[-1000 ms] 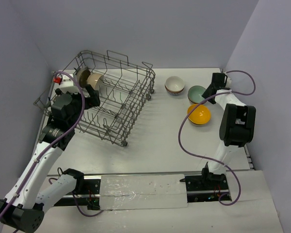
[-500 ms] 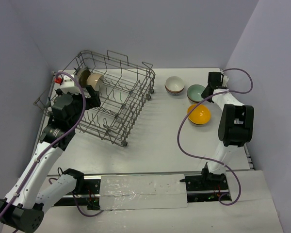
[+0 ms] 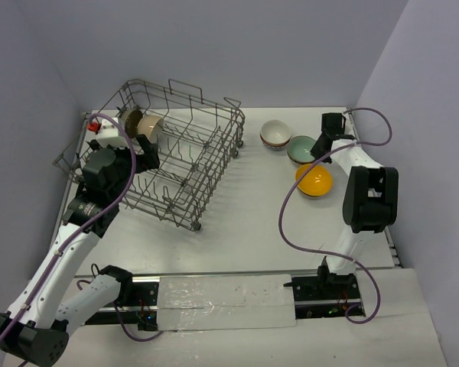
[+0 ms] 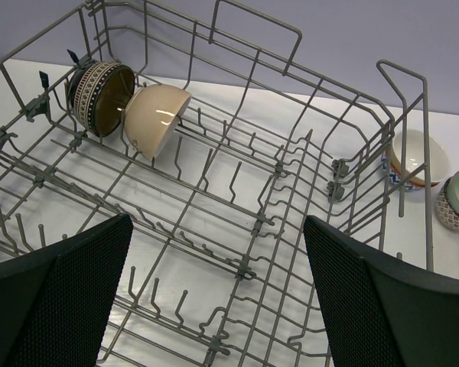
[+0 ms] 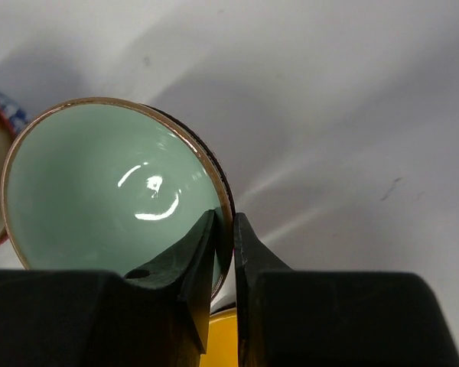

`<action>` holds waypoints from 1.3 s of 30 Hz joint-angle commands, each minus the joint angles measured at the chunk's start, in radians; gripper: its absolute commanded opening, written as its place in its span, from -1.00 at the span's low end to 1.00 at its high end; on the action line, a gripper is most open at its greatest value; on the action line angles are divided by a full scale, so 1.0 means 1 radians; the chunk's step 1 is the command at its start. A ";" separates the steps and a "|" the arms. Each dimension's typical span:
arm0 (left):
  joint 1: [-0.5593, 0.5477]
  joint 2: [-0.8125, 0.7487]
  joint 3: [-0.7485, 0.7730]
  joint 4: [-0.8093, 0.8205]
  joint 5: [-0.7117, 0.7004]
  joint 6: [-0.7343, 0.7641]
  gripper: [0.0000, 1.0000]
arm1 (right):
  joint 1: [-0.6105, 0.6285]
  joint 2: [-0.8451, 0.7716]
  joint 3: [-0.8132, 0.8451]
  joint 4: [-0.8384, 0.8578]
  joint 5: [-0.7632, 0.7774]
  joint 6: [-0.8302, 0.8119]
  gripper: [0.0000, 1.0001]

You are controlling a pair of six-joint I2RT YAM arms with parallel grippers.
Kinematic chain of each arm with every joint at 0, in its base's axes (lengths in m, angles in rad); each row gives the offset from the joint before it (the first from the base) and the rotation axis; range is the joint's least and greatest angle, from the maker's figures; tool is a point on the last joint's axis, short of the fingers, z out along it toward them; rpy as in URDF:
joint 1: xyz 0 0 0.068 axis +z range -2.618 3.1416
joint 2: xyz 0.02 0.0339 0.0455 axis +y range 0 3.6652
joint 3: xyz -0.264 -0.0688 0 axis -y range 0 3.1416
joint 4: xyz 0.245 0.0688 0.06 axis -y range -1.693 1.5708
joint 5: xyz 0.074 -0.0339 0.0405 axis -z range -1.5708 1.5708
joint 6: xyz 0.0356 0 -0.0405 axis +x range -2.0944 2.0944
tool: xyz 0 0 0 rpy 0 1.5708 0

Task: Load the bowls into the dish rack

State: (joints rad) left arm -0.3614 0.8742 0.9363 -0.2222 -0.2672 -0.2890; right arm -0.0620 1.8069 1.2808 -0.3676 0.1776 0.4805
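The grey wire dish rack [image 3: 185, 157] stands at the back left and holds a dark patterned bowl [image 4: 99, 95] and a beige bowl [image 4: 157, 116] on edge in its far corner. My left gripper [image 4: 214, 306] is open and empty over the rack's near part. My right gripper [image 5: 223, 229] is shut on the rim of the pale green bowl [image 5: 107, 183], one finger inside and one outside; the bowl [image 3: 301, 149] is at the back right. A cream bowl [image 3: 275, 134] is left of it. An orange-yellow bowl [image 3: 314, 181] lies just in front.
The rack's raised handle loops [image 4: 402, 99] stand between my left gripper and the bowls on the right. Purple-grey walls close the back and both sides. A cable [image 3: 291, 206] loops from the right arm over the table.
My right gripper has shifted left with the pale green bowl in it, closer to the cream bowl. The left arm has stayed put.
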 commanded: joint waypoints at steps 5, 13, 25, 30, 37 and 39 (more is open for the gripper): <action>-0.007 0.000 -0.005 0.046 0.008 0.019 0.99 | 0.134 -0.044 -0.026 0.027 -0.076 -0.049 -1.00; -0.007 0.000 -0.005 0.046 0.008 0.019 0.99 | 0.247 -0.066 -0.052 0.042 -0.127 -0.100 -1.00; -0.007 0.009 -0.007 0.047 0.011 0.019 0.99 | 0.395 -0.194 -0.199 0.018 -0.115 -0.091 -1.00; -0.007 0.017 -0.007 0.047 0.016 0.019 0.99 | 0.399 -0.236 -0.248 0.003 -0.073 -0.082 -0.91; -0.007 0.025 -0.008 0.050 0.017 0.019 0.99 | 0.399 -0.212 -0.241 -0.016 -0.073 -0.088 -0.56; -0.007 0.028 -0.008 0.049 0.019 0.019 0.98 | 0.403 -0.213 -0.239 -0.022 -0.069 -0.082 -0.53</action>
State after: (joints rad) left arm -0.3637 0.8993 0.9352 -0.2211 -0.2596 -0.2752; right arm 0.3397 1.6085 1.0393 -0.3458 0.0677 0.4034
